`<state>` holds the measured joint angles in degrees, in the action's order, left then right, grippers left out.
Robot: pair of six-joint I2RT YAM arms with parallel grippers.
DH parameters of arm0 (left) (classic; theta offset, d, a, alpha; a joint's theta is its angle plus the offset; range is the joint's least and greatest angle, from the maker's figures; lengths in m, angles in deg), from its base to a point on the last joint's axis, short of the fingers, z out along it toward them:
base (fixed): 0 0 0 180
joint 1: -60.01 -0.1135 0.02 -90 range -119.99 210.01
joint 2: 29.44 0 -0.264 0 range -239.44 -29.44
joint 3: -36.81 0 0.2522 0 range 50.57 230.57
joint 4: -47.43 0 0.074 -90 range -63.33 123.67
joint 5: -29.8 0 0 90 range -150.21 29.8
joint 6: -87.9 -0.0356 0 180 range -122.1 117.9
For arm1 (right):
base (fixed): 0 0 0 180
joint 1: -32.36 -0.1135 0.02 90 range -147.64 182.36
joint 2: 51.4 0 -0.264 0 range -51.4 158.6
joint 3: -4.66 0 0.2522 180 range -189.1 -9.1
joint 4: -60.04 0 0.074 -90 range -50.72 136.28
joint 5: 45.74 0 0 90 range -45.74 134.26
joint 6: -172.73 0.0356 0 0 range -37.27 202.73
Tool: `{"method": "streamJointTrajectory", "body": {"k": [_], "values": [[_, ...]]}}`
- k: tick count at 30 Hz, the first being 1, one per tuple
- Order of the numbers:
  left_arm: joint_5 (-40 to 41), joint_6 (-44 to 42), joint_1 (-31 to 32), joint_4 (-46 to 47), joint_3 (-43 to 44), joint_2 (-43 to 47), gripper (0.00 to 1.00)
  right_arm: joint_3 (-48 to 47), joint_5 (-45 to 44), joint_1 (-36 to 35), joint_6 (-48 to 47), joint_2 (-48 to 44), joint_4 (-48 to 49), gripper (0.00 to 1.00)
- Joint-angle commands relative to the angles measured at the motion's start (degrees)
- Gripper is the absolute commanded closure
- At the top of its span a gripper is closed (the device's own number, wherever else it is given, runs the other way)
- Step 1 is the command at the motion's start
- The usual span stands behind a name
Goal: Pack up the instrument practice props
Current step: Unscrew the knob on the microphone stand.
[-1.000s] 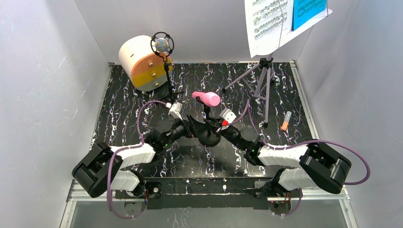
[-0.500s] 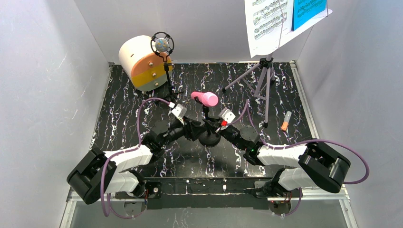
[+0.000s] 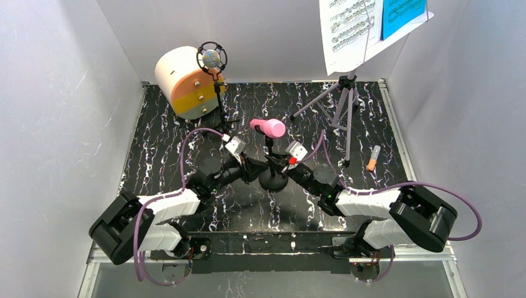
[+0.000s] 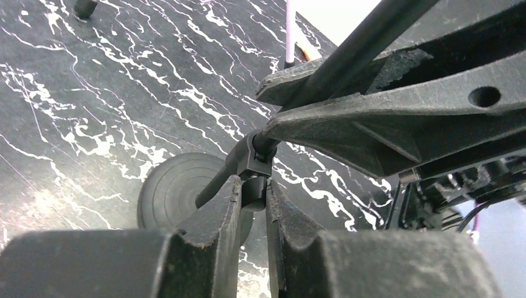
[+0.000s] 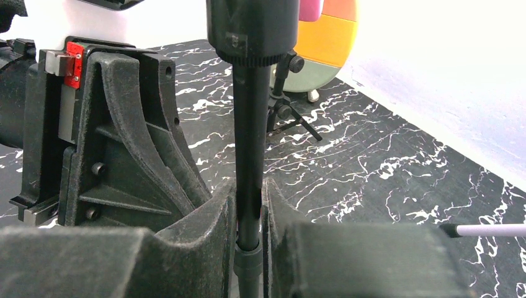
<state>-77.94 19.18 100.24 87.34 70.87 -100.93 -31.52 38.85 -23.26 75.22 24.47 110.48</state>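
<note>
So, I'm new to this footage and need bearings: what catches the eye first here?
Mid-table, the left tool and right tool both pinch the black stand under the pink toy microphone. Back right, white and blue sheet-music pages loom high on the lilac rack.

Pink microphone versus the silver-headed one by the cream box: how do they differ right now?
The pink microphone lies sideways mid-table. The silver-headed microphone stands at the back left, its round head toward the overhead camera. The left gripper and right gripper are both shut on the pink microphone's stand, while the silver-headed microphone's tripod is untouched. Shared: each sits atop a thin black support.
</note>
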Motion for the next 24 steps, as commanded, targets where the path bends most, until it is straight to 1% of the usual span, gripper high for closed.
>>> {"method": "streamJointTrajectory", "body": {"k": [1,5,10,14,17,20,24], "values": [[4.46,12.88,0.03,0.99,1.56,-1.8,1.0,1.23,2.83,-1.0,-0.37,2.65,-11.47,0.99],[7.48,26.17,-0.06,2.38,0.32,-2.51,1.0,1.15,2.76,-1.07,-0.4,2.63,-11.56,0.99],[13.42,46.58,-0.99,3.77,-3.3,-2.6,1.0,0.89,2.86,-1.07,-0.33,2.74,-11.95,0.99],[14.78,62.29,-1.3,5.77,-5.05,-3.78,1.0,0.71,2.67,-1.0,-0.31,2.76,-12.3,0.99],[13.89,68.34,-1.36,6.79,-4.58,-4.64,1.0,0.55,2.48,-1.07,-0.22,2.89,-12.61,0.99],[13.11,71.73,-1.31,7.54,-4.05,-5.29,1.0,0.28,2.44,-1.07,-0.11,2.88,-12.96,0.99],[12.98,71.16,-1.58,8.39,-4.26,-5.67,1.0,0.35,2.38,-1.07,-0.22,2.68,-13.05,0.99]]}}
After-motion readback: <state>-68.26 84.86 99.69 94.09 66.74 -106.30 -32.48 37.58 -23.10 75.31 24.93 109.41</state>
